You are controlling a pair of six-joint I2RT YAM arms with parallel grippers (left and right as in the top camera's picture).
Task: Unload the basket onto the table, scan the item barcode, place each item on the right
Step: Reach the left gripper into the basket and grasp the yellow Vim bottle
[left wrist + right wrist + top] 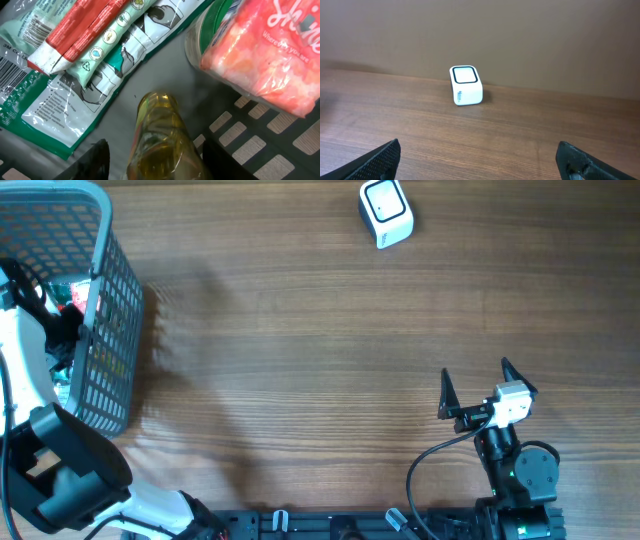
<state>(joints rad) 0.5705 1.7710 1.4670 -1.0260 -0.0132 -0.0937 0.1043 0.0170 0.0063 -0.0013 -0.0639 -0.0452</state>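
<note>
Overhead: the mesh basket (105, 330) sits at nine o'clock on the bench (300, 330). The scanner (386, 212) is at one, and the right pincer (475, 368) is spread wide at three.

Left wrist: inside the basket, the left pincer (157, 160) straddles a yellow bottle (160, 130) beside packets (75, 45). I cannot tell whether it is clamped.

Right wrist: the scanner stands at twelve.

The left arm (25, 370) angles downward, left gripper (155, 155) jaws partly apart; right gripper (475, 370) sits higher, jaws spread wide.
</note>
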